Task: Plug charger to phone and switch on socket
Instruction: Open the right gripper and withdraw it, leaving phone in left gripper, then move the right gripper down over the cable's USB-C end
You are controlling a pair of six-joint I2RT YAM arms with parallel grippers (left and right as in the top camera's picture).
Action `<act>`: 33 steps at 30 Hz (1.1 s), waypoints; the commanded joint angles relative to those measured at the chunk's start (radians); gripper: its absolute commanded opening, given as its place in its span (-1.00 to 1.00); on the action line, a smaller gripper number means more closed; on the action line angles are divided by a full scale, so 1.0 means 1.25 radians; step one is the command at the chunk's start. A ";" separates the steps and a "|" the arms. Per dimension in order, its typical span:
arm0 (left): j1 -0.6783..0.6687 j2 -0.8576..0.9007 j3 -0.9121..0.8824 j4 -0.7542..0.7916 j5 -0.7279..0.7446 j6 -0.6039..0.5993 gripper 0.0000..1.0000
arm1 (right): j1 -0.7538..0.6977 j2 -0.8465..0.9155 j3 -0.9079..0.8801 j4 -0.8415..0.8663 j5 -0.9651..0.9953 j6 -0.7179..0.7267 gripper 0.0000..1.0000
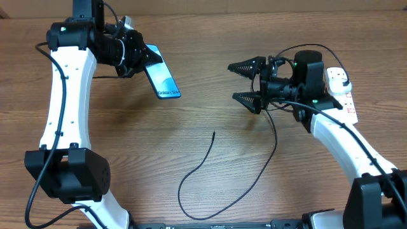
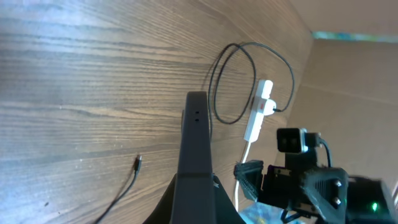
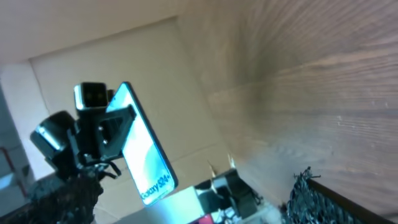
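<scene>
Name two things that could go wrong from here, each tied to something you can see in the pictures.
1. The left gripper holds the phone off the table by one end only; it might slip or tilt when a connector pushes in.
2. The charger tip lies loose on the table, apart from the right gripper, whose jaws stand open; so thin a cable may be missed.

"What sort of place is this?"

"A robotics lab bench, by the look of it. A white-and-black left arm (image 1: 63, 102) and right arm (image 1: 346, 143) stand at the near edge of a wood-grain worktop (image 1: 127, 146)."

"Anything around it?"

"Plain beige panels (image 3: 112, 43) wall the bench in on the far side. A small camera (image 3: 93, 94) rides on each wrist."
</scene>
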 commanded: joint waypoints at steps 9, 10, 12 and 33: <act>0.042 -0.003 0.006 0.004 0.062 0.066 -0.89 | 0.069 -0.006 0.335 -0.551 0.393 -0.327 0.98; 0.044 -0.003 0.006 0.004 0.062 0.066 -0.89 | 0.086 -0.006 0.349 -0.581 0.437 -0.336 0.98; 0.045 -0.003 0.006 0.005 0.059 0.066 -0.89 | 0.121 -0.006 0.356 -0.617 0.506 -0.336 0.99; 0.045 -0.003 0.006 -0.005 0.056 0.131 -0.91 | 0.364 0.243 0.355 -0.741 0.730 -0.304 0.99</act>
